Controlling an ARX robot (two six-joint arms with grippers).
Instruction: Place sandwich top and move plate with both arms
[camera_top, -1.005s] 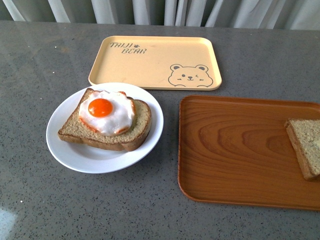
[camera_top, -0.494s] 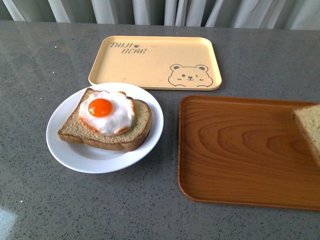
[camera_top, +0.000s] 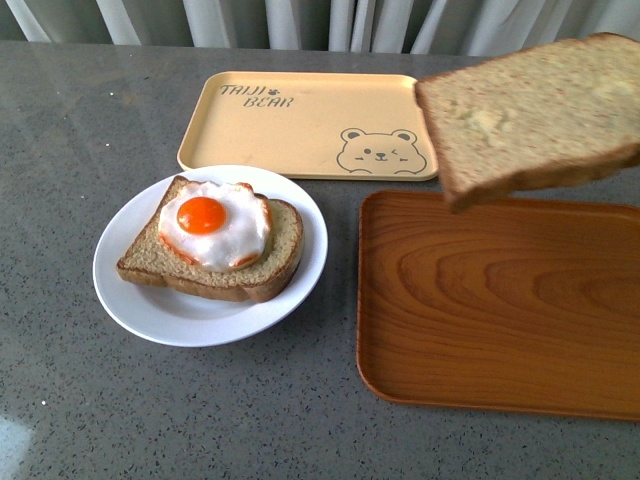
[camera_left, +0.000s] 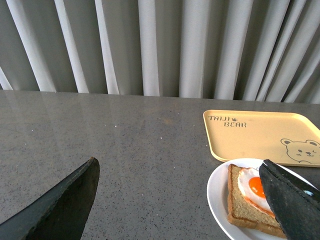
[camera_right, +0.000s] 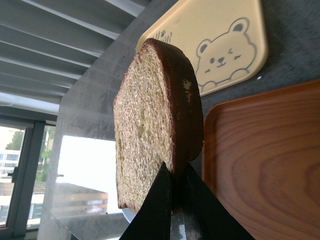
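Room: a grey tabletop (camera_top: 200, 420) with pale curtains (camera_left: 150, 45) hanging behind it.
Right end effector (camera_right: 177, 172): its two black fingers are pinched tight on one crust edge of the sandwich top (camera_top: 530, 115).
Sandwich top: it is up in the air, sticking out ahead of the right end effector. It touches nothing else. In the front view it shows above the far edge of the wooden tray (camera_top: 500, 300), by a corner of the bear tray (camera_top: 310, 120).
Tilt: nearly flat, a little tipped.
Plate (camera_top: 150, 310): it sits on the tabletop, to the left of the right end effector and lower down. The egg slice (camera_top: 215, 250) lies on it.
Left end effector (camera_left: 178, 162): its fingers are wide apart and hold nothing. The plate is just beside one finger.
Way to go: I think the bread must go left and down from the right end effector, until it is over the egg.
Nearer arm: the left one is nearer the plate, but the right one has the bread.
Watch out: the bread is held by one edge only, so it may sag or land crooked.
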